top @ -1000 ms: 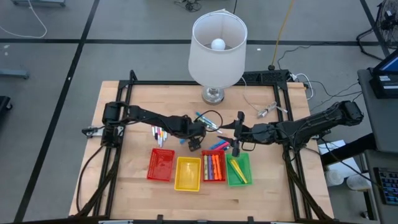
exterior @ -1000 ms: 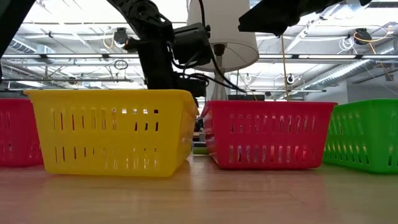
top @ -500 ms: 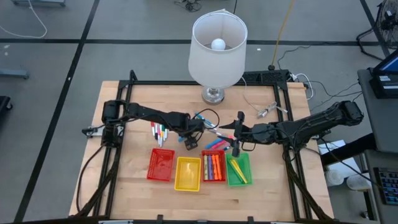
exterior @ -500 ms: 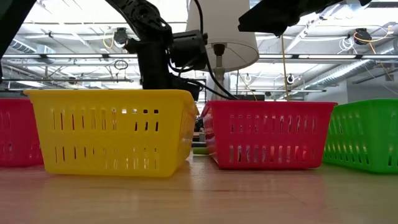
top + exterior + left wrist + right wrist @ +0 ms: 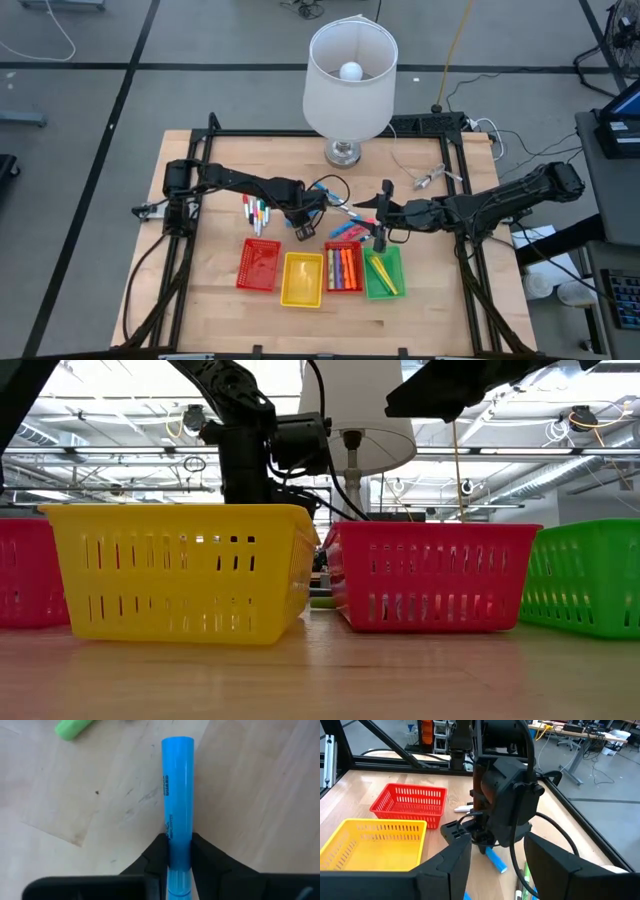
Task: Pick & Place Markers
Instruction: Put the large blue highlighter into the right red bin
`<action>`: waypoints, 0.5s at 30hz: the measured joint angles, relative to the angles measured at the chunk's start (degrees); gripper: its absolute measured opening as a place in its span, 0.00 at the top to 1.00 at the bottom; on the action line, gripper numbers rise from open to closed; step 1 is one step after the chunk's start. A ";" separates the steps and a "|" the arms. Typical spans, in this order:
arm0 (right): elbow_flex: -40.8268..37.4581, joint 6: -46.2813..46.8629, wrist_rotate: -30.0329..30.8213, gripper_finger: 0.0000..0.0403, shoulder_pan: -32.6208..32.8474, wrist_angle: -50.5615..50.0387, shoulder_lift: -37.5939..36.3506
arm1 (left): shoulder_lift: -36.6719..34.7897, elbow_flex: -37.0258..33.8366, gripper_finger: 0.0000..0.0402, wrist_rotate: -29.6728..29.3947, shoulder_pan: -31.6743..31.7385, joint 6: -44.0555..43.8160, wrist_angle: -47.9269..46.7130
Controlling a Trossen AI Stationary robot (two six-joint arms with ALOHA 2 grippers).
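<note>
A blue marker [image 5: 177,795] lies on the wooden table, and my left gripper [image 5: 303,228] is shut on it, just beyond the trays near the table's middle. The same marker [image 5: 496,860] shows under that gripper in the right wrist view. Other markers lie loose in a group on the left [image 5: 256,215] and in another [image 5: 350,232] to the right of my left gripper. A green marker [image 5: 72,727] lies close by. My right gripper [image 5: 495,865] hovers open above the table, right of the left one, with nothing between its fingers. My left gripper pinches the blue marker's two long sides [image 5: 178,847] between its two fingers [image 5: 155,857], toward one end of the barrel. The fingers come from above, point down and lie across the marker. The marker lies level along the table top.
Near the front edge stands a row of mesh trays: red [image 5: 259,265], yellow [image 5: 302,279], red with several markers [image 5: 343,267], green with markers [image 5: 384,272]. A white lamp [image 5: 350,80] stands at the far middle. Cables and a small clip [image 5: 430,178] lie at the far right.
My left gripper has tipped a little, its upper part swinging toward the table's left, while staying low over the blue marker. My right arm has kept still.
</note>
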 joint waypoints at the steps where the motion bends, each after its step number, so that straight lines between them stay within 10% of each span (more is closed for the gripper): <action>1: 0.00 -0.01 0.00 0.58 0.00 -0.06 0.00 | -0.79 -0.08 0.84 -0.49 -0.04 0.63 0.03; 15: 0.00 -0.20 0.13 0.58 0.02 -0.53 0.00 | -24.22 -2.51 0.84 -21.79 -9.99 9.87 3.91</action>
